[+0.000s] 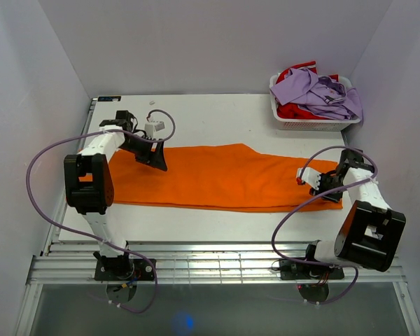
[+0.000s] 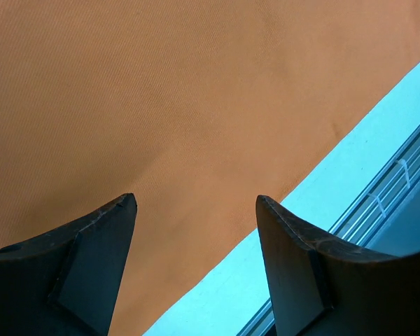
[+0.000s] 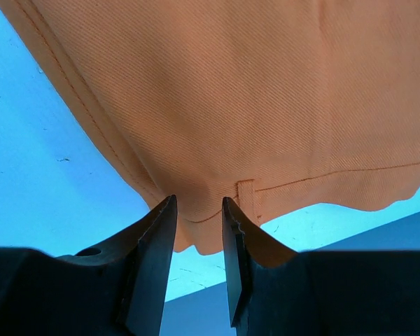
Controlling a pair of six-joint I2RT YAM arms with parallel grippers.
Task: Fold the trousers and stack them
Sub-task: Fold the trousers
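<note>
Trousers edge, hidden overhead, is beneath parted right fingers.

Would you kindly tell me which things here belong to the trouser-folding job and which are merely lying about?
Job in hand: bright orange soft-cloth trousers; left end effector; right end effector.

Lying about: white plastic lattice basket; lilac cloth shirt and red cloth garment inside it.

Plain bright orange trousers, stitched in orange, across the middle; white counter; upper right, a white basket holding a lilac shirt and red garment; purple cables; black jaws.
</note>
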